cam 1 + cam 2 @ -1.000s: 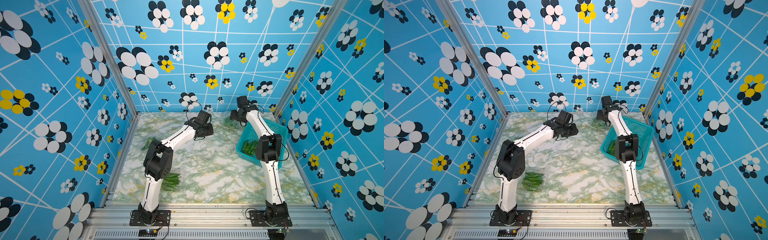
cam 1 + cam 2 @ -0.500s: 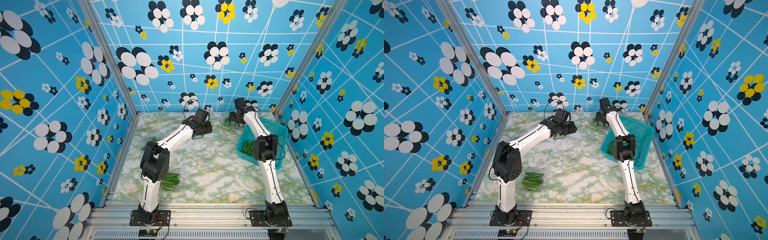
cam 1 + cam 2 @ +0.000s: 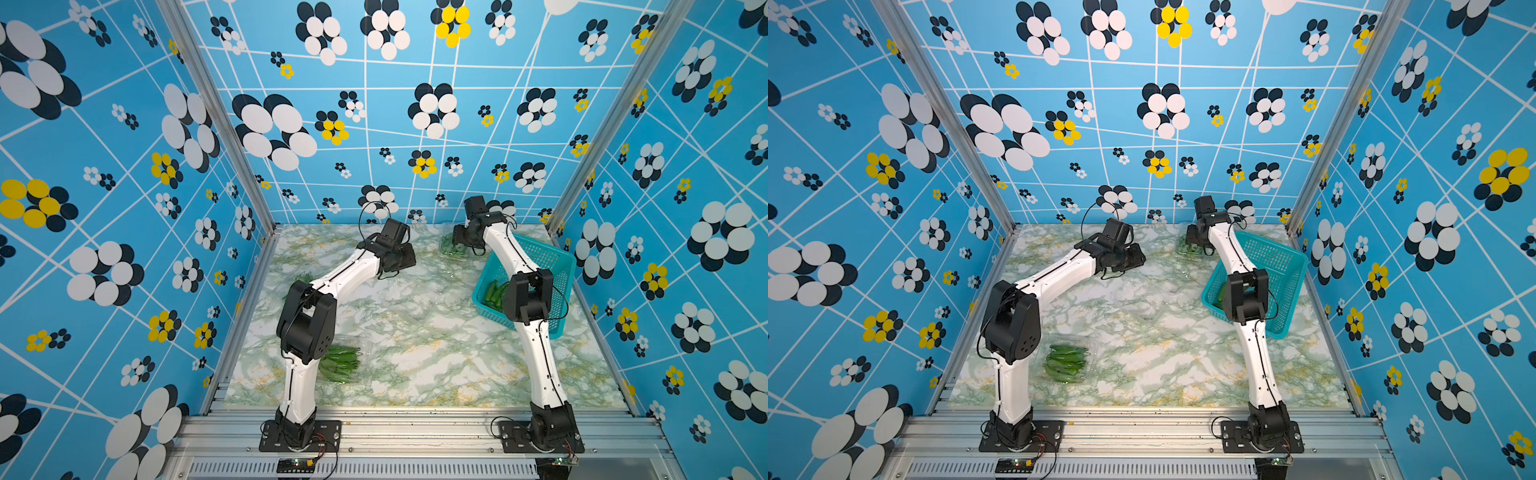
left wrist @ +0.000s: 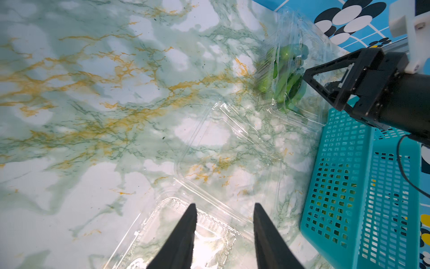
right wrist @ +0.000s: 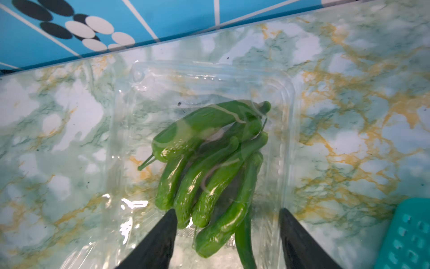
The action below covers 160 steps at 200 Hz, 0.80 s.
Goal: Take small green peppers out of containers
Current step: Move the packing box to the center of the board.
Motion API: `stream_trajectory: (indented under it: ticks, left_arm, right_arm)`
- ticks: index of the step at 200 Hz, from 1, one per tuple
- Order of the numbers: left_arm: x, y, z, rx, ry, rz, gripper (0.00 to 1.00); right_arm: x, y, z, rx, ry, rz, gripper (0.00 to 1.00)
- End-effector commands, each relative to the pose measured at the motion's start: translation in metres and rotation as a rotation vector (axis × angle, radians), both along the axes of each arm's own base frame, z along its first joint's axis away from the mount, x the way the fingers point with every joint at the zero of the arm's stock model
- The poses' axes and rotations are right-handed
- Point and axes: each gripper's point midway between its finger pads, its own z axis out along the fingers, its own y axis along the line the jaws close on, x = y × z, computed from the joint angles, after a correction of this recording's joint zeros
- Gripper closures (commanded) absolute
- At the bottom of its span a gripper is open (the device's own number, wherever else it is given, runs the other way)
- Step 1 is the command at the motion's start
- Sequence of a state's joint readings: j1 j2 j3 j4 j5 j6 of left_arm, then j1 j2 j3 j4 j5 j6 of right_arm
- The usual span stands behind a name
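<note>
Read the bench [image 3: 436, 340] in the top views as a clock face, with 12 at the back wall and 6 at the arm bases.

The right gripper [image 5: 227, 210] is at about 1 o'clock, close to the back wall. It is low over a clear plastic box [image 5: 204, 76] that lies there, just beside the far corner of the teal basket [image 3: 548, 257]. In the right wrist view its fingers [image 5: 162, 237] stand wide apart. The near end of this box is between them, together with the tips of several green peppers [image 5: 209, 163]. These peppers lie in one bundle inside the box, under shiny plastic. I cannot tell if the fingers touch the box.

The left gripper [image 4: 224, 206] is near 12 o'clock, a little toward the centre and above the bench. Its fingers [image 4: 183, 237] have a rather narrow gap, and I see nothing clamped between them. Under them lies an empty clear box [image 4: 228, 151], opened flat on the marble and almost invisible.

The basket takes the 3 o'clock side, and some loose peppers [image 3: 492, 293] lie in its lower part, partly hidden by the right arm.

At about 7 o'clock, just beside the base of the left arm, a third box [image 3: 1094, 345] holds a pepper heap [image 3: 1065, 361]. It is well apart from both grippers.
</note>
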State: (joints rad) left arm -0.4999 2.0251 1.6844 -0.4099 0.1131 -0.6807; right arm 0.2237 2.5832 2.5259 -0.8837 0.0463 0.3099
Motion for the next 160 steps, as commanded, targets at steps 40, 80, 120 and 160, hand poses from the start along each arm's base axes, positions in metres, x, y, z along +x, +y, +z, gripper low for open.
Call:
stream_trajectory:
  ticks: [40,80,120,160]
  left_arm:
    - [0.005,0.027,-0.003,-0.008,0.000,0.053,0.58]
    - [0.004,0.032,-0.003,-0.015,-0.008,0.061,0.58]
    - [0.011,0.030,-0.001,-0.017,-0.012,0.050,0.58]
    - [0.017,0.035,-0.004,-0.016,-0.014,0.058,0.58]
  right_arm:
    - [-0.091,0.067,-0.013,0.066,0.233,0.202,0.31]
    - [-0.123,0.086,-0.003,0.074,0.241,0.244,0.31]
    - [-0.129,0.084,0.011,0.071,0.218,0.247,0.31]
    - [-0.118,0.085,0.035,0.085,0.147,0.259,0.29]
